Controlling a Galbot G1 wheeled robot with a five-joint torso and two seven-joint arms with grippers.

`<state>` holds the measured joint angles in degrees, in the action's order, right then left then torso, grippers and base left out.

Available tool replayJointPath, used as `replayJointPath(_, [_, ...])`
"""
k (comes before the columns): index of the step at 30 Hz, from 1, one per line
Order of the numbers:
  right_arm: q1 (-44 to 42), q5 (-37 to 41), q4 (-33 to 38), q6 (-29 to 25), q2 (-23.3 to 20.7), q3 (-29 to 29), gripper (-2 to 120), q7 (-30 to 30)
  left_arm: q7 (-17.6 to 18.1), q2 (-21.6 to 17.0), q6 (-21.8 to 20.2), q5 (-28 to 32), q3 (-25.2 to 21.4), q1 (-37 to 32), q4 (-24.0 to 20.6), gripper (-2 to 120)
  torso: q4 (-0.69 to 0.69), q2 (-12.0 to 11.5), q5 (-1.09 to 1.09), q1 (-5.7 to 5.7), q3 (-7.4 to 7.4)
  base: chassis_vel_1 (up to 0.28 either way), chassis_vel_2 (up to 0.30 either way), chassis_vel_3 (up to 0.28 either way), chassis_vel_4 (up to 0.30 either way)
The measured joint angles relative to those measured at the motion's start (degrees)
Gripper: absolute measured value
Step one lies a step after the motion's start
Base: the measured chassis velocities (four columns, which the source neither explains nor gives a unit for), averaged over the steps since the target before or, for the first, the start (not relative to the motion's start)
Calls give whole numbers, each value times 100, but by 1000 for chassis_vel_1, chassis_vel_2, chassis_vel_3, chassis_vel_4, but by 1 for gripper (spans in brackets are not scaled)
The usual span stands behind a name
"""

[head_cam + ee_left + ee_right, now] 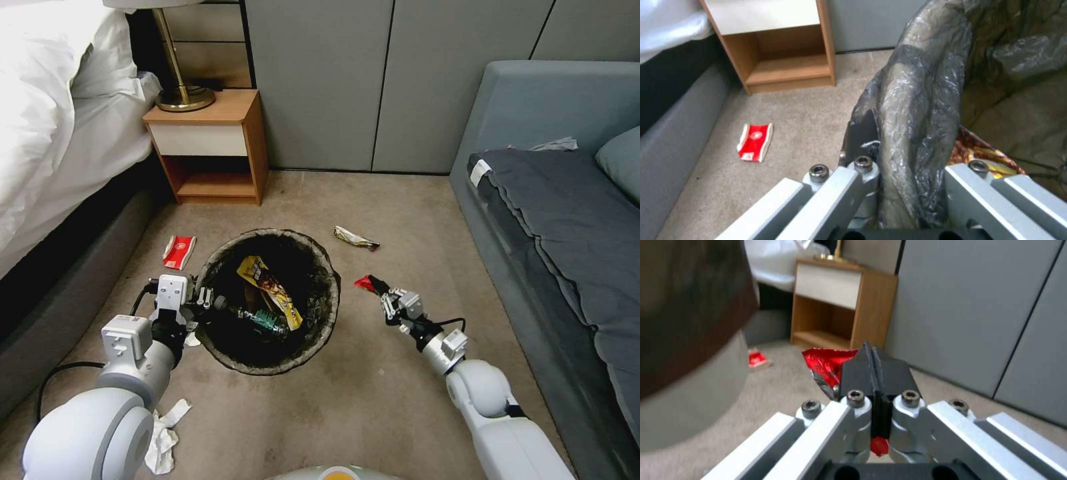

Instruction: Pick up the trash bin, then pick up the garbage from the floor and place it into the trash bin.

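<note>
Nearest us in the head view, at about seven o'clock, crumpled white paper (162, 437) lies on the carpet (373, 413) beside our left arm. Ahead of it our left gripper (203, 301) pinches the rim of the trash bin (330, 293) at the bin's nine o'clock side, one finger (865, 133) outside the dark liner (925, 110) and the other, we think, tucked inside it, where the folds hide it. We hold the bin this way so its mouth stays open and close to our other arm. It already holds a yellow wrapper (270, 290) and a green-labelled bottle (265, 320).

Our right gripper (381, 288) is at the bin's three o'clock, just outside the rim, its fingers (862, 368) pressed together on a red wrapper (826, 363) that sticks out to one side. We judge this piece is on its way to the bin, so the grip is kept tight.

Left on the floor are a red-and-white packet (179, 251) at ten o'clock of the bin, near the nightstand (207, 150), and a yellowish wrapper (355, 238) at one o'clock.
</note>
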<state>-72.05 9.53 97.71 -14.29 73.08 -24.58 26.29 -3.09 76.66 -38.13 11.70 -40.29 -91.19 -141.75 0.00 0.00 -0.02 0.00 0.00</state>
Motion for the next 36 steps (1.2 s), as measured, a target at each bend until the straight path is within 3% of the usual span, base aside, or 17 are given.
replayJointPath(21, [9, 1114, 2371, 939, -478, -376, 0, -187, 7, -32, -7, 9, 94, 54, 163, 1, 0, 0, 2, 0, 0, 0, 0, 0, 0])
replayJointPath(30, [152, 1383, 3293, 1574, -626, 65, 0, -229, 9, -58, -21, 13, 160, 75, 167, 1, 0, 0, 1, -1, 0, 0, 0, 0, 0])
replayJointPath(36, [133, 1319, 3480, 1758, -735, 456, 0, -205, 10, -58, -27, 12, 197, 105, 172, 1, 0, 1, 1, 0, 0, 0, 0, 0, 0])
